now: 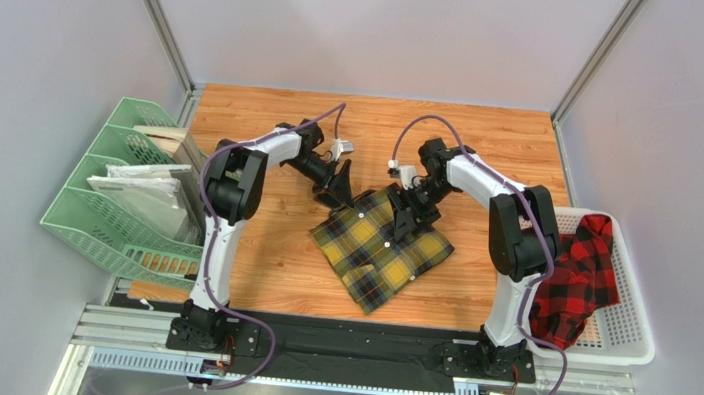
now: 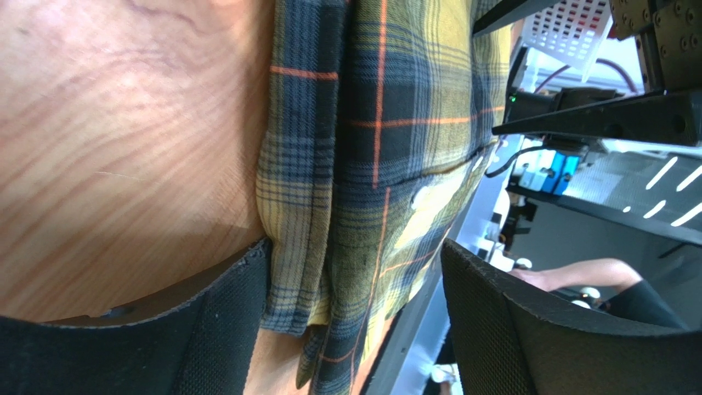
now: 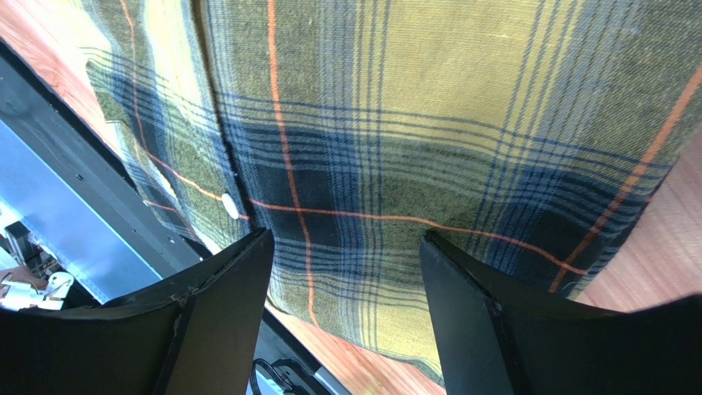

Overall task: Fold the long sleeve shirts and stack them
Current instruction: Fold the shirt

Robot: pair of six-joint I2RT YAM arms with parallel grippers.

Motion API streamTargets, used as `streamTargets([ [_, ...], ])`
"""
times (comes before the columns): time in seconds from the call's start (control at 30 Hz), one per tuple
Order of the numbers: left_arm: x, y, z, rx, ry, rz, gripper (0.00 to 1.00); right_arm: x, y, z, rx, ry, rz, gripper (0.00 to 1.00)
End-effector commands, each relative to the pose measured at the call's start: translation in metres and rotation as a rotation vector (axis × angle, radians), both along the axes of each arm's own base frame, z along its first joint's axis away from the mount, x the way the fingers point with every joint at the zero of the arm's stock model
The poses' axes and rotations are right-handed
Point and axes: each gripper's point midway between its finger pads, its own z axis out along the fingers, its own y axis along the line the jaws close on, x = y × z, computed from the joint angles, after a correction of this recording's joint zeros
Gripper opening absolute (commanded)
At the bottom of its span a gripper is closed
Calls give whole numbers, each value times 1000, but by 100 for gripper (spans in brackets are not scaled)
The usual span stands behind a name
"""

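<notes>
The yellow-and-black long sleeve shirt (image 1: 382, 247) lies folded in the middle of the wooden table. My left gripper (image 1: 338, 185) is at its far left corner. In the left wrist view that gripper (image 2: 354, 321) is open. A folded edge of the shirt (image 2: 362, 164) hangs between the fingers, touching the left finger (image 2: 206, 329) and apart from the other. My right gripper (image 1: 408, 216) is over the shirt's middle. In its own view this gripper (image 3: 342, 280) is open, with plaid cloth (image 3: 395, 148) spanning the gap. The red-and-black shirt (image 1: 581, 277) lies crumpled in the basket.
A white perforated basket (image 1: 633, 337) stands at the table's right edge. A green tiered file rack (image 1: 110, 197) holding papers stands at the left. Grey walls close in the table on three sides.
</notes>
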Motion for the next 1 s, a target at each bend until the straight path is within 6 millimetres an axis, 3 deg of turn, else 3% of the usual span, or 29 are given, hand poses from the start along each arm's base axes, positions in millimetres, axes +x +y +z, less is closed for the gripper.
streamTargets([
  [0.0,9,-6,-17,25,-6,-2,80,19,3,2,2,-57,13,71],
  [0.33,0,-31,-16,-21,18,-46,79,27,14,-5,-1,-64,34,71],
  [0.53,1,-37,-8,-58,27,-34,67,28,22,-7,7,-63,35,71],
  [0.73,7,-42,-2,-77,23,-31,31,28,23,-2,16,-67,9,73],
  [0.77,8,-41,1,-82,21,-31,18,28,23,3,18,-78,2,76],
  [0.83,13,-36,15,-82,7,-24,4,27,20,10,22,-86,-12,78],
  [0.87,15,-34,21,-82,-25,-31,0,28,18,20,41,-92,-43,80],
  [0.97,28,-18,45,5,-141,-43,0,31,8,42,100,-87,-133,84],
])
